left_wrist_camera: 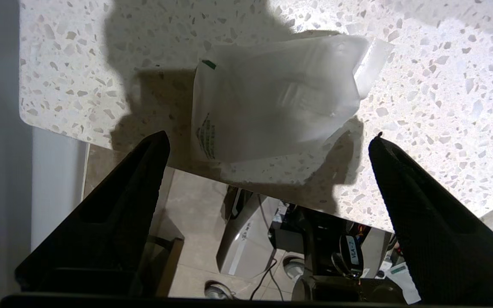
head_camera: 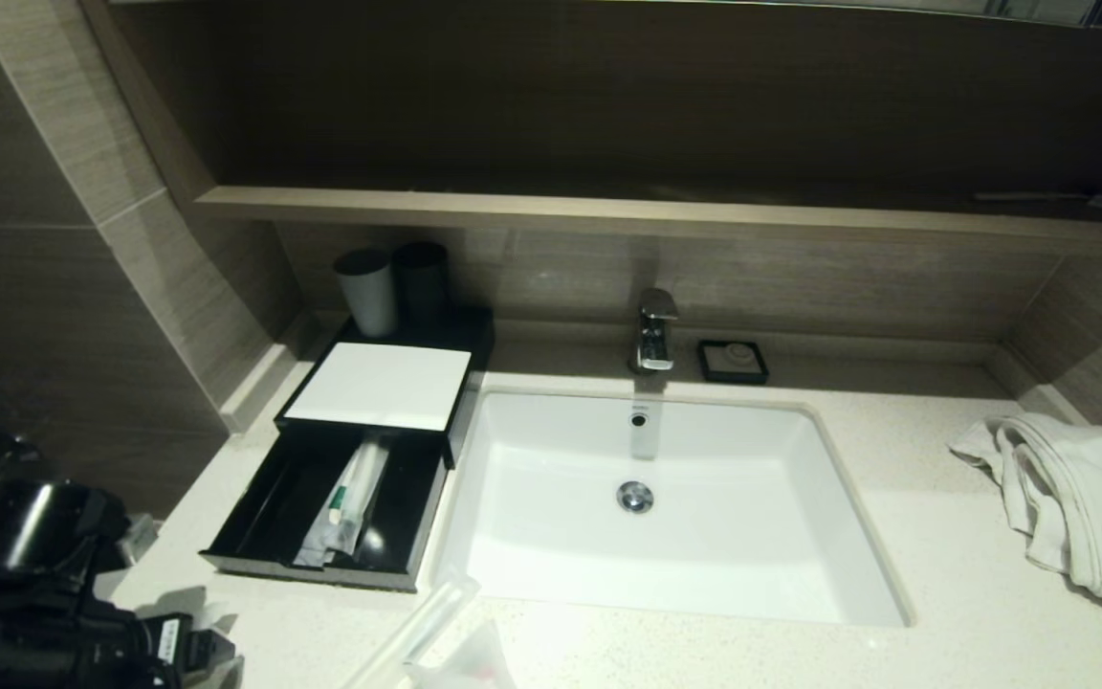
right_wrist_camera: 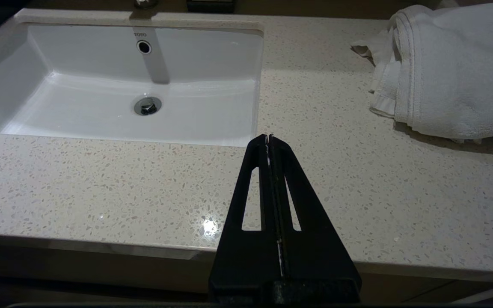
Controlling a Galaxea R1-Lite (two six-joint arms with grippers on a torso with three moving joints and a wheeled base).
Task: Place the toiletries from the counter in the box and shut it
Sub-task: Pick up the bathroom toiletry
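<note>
The black box (head_camera: 379, 383) with a white top panel stands left of the sink, its front drawer (head_camera: 259, 517) pulled out. Clear-wrapped sticks (head_camera: 352, 493), one with a green mark, lie in the drawer. On the counter (head_camera: 895, 555) near its front edge lie a clear wrapped stick (head_camera: 422, 622) and a white packet (head_camera: 474, 662). In the left wrist view the white packet (left_wrist_camera: 272, 102) lies flat just past the counter's edge. My left gripper (left_wrist_camera: 270, 137) hangs open over that edge, short of the packet, holding nothing. My right gripper (right_wrist_camera: 268, 137) is shut over the front counter, right of the sink.
The white sink basin (head_camera: 704, 555) fills the middle, with the faucet (head_camera: 654, 330) and a small black soap dish (head_camera: 733, 361) behind it. Two dark cups (head_camera: 366, 290) stand on the back of the box. A white towel (head_camera: 1077, 498) lies at the right.
</note>
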